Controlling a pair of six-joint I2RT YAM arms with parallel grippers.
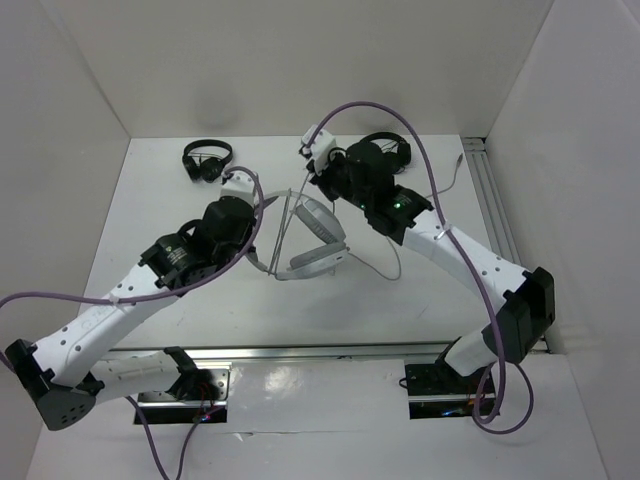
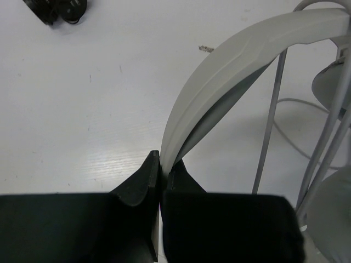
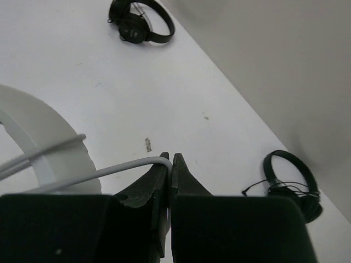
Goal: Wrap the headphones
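Note:
The white and light-grey headphones (image 1: 318, 238) are held up over the middle of the table, earcups toward the right. My left gripper (image 1: 256, 204) is shut on the wide headband (image 2: 230, 66), which rises from between its jaws (image 2: 160, 164). The pale cable (image 2: 269, 131) runs taut across the headband's span beside an earcup (image 2: 332, 82). My right gripper (image 1: 310, 158) is behind the headphones and shut on the cable (image 3: 109, 171), which bends over at its fingertips (image 3: 171, 160). Part of the headband (image 3: 38, 131) shows at the left of the right wrist view.
A small black headset (image 1: 207, 158) lies at the back left, also top left in the left wrist view (image 2: 57, 8). Another black headset (image 1: 388, 150) lies at the back behind my right arm (image 3: 290, 183). A metal rail (image 1: 492, 200) runs along the right wall. White walls enclose the table.

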